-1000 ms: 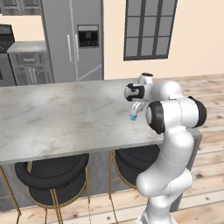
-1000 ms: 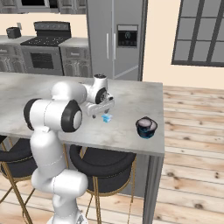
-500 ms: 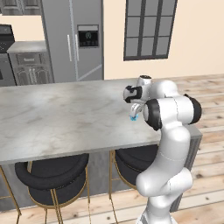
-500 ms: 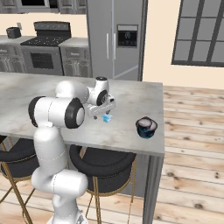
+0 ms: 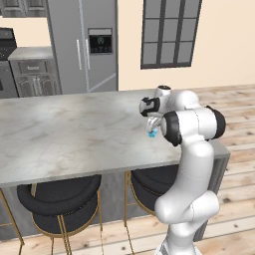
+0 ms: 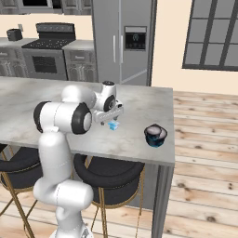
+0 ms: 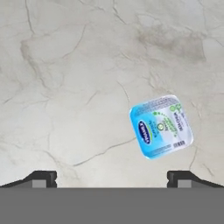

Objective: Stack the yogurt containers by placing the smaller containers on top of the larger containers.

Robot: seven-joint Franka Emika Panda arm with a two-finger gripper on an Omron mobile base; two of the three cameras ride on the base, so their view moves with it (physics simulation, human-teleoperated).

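The smaller container, a tiny light-blue yogurt cup (image 6: 113, 125), stands on the marble counter (image 6: 139, 104) right under my hand. In the hand view this blue cup (image 7: 161, 126) shows its printed lid, lying right of centre and a little ahead of the right fingertip (image 7: 181, 178). My gripper (image 6: 110, 117) hovers just above it, open, with nothing between the jaws. From the left base view the blue cup (image 5: 152, 133) peeks out below the gripper (image 5: 151, 124). The larger container, a squat dark cup with a pale top (image 6: 155, 135), sits to the right, near the counter's end.
The counter's right edge (image 6: 173, 139) runs close beside the dark cup. Black bar stools (image 5: 60, 196) stand under the counter's near side. A steel fridge (image 5: 82, 45) and a stove line the far wall. Bare marble (image 5: 64, 134) stretches to the left.
My hand has swung a little and sunk slightly toward the blue cup, jaws still wide. Both cups stay where they were.
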